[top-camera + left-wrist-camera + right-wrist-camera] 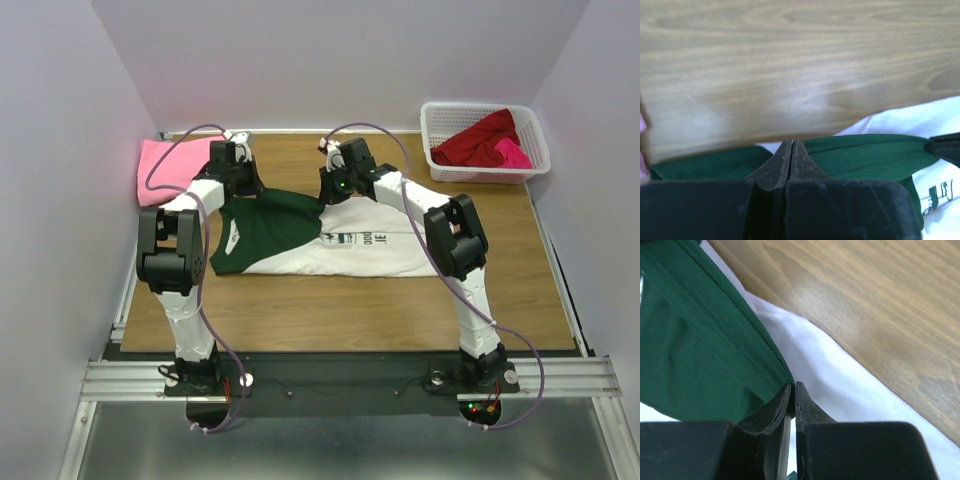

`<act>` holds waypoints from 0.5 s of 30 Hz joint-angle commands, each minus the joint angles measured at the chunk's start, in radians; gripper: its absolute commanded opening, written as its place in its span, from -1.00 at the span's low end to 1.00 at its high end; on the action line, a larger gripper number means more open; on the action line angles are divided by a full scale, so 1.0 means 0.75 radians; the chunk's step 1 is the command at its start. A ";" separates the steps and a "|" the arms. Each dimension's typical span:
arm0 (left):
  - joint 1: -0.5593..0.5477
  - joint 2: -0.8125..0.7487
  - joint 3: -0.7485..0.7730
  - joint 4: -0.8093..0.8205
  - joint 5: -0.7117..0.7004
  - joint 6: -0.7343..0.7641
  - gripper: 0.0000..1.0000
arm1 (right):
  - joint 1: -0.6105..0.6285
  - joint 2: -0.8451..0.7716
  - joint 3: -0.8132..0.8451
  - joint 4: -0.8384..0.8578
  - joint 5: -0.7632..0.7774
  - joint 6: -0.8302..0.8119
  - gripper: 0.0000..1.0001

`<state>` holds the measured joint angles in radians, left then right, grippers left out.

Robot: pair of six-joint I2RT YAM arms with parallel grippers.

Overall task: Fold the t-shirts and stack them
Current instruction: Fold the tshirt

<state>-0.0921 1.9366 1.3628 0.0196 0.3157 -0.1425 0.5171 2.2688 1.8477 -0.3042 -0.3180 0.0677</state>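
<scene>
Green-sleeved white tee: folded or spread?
Partly folded. The white t-shirt with dark green sleeves has green cloth doubled over its body; left gripper and right gripper pinch that fold.

Our left arm and right arm reach forward, elbows raised. The left tool and right tool have fingers pressed together, each pinching an edge of the t-shirt.

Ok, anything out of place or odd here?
Nothing stands out. The white and green tee lies mid-table, left gripper and right gripper shut on its green cloth. The pink tee sits far left; dark red tee and magenta tee lie in the basket.
</scene>
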 commanded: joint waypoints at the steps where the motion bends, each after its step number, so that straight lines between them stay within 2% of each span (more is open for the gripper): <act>1: 0.016 -0.117 -0.072 0.060 -0.036 -0.006 -1.00 | -0.004 -0.074 -0.050 0.021 0.023 -0.078 -0.78; 9: 0.019 -0.209 -0.234 0.043 -0.089 -0.041 -1.00 | 0.020 -0.162 -0.162 0.035 0.027 -0.148 -0.77; 15: 0.016 -0.212 -0.259 0.039 -0.094 -0.055 -0.99 | 0.053 -0.174 -0.216 0.037 0.021 -0.166 -0.76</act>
<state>-0.0944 1.8343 1.1858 0.0261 0.3038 -0.1848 0.5507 2.1937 1.7050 -0.2779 -0.3233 -0.0154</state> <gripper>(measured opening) 0.037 0.121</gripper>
